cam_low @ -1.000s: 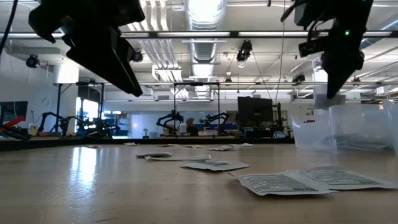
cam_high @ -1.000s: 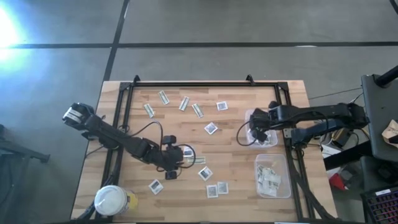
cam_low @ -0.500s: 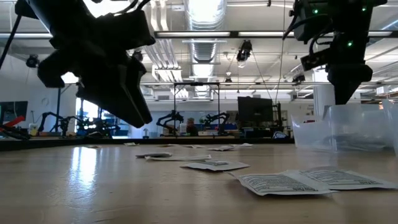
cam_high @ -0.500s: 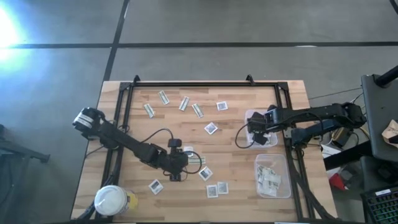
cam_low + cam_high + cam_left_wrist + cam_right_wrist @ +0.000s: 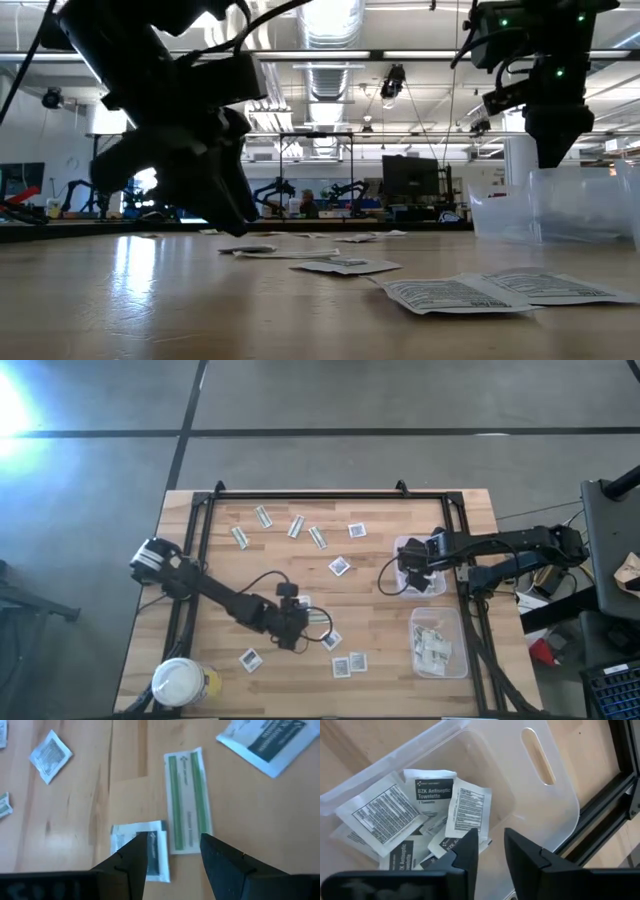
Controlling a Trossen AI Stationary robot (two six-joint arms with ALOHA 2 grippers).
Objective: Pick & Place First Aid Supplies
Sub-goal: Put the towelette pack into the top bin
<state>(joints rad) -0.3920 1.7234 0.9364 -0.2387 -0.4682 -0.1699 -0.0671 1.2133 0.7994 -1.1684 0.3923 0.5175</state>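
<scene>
Left gripper [image 5: 172,851] is low over the middle of the wooden table [image 5: 400,620], fingers spread and empty, straddling the near end of a narrow green-and-white strip [image 5: 187,805]. That spacing looks set for a pinch across the strip's width; a square white packet [image 5: 150,851] lies touching the strip's side, partly under one finger, so it risks getting caught too. Right gripper [image 5: 491,851] hangs over the farther clear tub at the table's right edge, jaws a small gap apart with nothing visible between them, which reads like a drop spot. That tub holds a loose overlapping heap of antiseptic towelette packets [image 5: 432,795]: flat, square, white, a black label band on one face and dense fine print on the other. A second clear tub [image 5: 438,643], toward the front, holds more pale packets, too small to tell which kind. Remaining supplies are scattered flat on the wood: several strips and squares along the far side [image 5: 300,525], a few squares near the front [image 5: 348,663]. All thin and flat, so I'd expect tricky edge pickups. White-lidded round jar [image 5: 180,682] sits at the front left corner, well apart.
</scene>
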